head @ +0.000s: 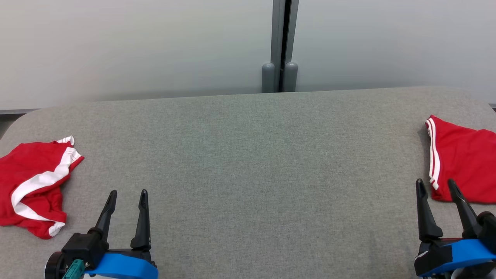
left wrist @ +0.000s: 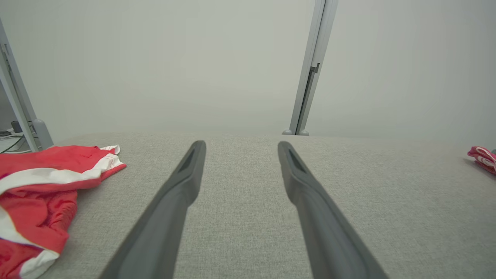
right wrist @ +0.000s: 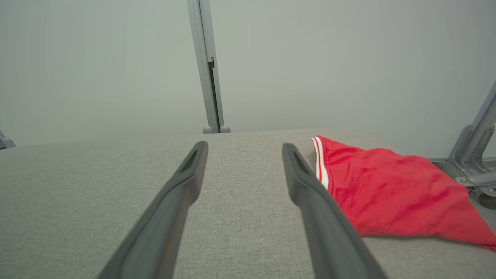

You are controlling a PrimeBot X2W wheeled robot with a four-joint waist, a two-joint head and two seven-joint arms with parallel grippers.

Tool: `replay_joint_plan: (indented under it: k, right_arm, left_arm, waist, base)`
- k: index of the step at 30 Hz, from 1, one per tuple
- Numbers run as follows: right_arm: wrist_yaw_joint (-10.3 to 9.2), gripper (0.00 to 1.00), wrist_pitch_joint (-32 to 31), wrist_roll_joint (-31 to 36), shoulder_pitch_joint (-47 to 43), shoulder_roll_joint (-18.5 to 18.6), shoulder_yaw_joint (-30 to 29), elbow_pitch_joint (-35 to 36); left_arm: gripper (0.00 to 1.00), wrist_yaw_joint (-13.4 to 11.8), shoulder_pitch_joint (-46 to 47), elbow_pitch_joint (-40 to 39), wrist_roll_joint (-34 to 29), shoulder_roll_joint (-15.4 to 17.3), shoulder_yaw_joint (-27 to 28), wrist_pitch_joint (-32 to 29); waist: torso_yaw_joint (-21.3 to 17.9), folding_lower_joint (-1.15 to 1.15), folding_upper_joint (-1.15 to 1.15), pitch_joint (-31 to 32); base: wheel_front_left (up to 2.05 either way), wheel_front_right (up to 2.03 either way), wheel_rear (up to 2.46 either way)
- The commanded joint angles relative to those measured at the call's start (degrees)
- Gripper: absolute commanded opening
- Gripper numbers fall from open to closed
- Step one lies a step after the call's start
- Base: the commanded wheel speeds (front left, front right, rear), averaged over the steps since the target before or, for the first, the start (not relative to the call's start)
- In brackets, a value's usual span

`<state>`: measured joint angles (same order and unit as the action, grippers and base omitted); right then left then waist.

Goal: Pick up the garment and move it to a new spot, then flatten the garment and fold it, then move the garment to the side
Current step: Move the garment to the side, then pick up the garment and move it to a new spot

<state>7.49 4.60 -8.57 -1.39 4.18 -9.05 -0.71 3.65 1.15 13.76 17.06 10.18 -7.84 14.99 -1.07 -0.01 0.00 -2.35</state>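
Fingers spread, empty: left fingers (head: 142,217), right fingers (head: 425,209). I count two garments: left garment (head: 31,186), right garment (head: 465,162), at opposite worktop (head: 248,174) ends.

On the table (head: 248,162) we find a crumpled garment (head: 31,186) at the left edge and a flat garment (head: 465,162) at the right edge, well apart. Our left gripper (head: 128,192) stands near the first one, on its right, and our right gripper (head: 434,182) just beside the second one. A post (head: 279,46) stands behind the table.
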Motion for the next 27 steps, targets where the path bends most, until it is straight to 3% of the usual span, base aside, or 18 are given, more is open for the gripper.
replay_joint_plan:
  k: [1,13,27]
  right_arm:
    - [0.01,1.00,-0.1,0.4,-0.8,-0.2,-0.1,0.4]
    - [0.01,1.00,-0.6,1.1,-1.6,-0.8,0.6,0.5]
    - [0.02,1.00,-0.8,1.5,-1.2,-1.0,1.6,0.3]
  left_arm:
    - [1.00,0.2,-0.5,-0.2,-0.3,-0.2,0.5,0.2]
    - [1.00,1.2,-0.4,0.6,-1.2,-1.4,1.5,0.2]
    - [1.00,2.0,-0.1,1.1,-2.2,-2.2,2.5,0.3]
  waist:
    - [0.1,0.01,0.00,0.0]
    - [1.9,0.01,0.00,0.5]
    - [14.9,0.01,0.00,0.1]
  base:
    - [0.00,0.00,0.00]
    - [0.00,0.00,0.00]
    - [0.00,0.00,0.00]
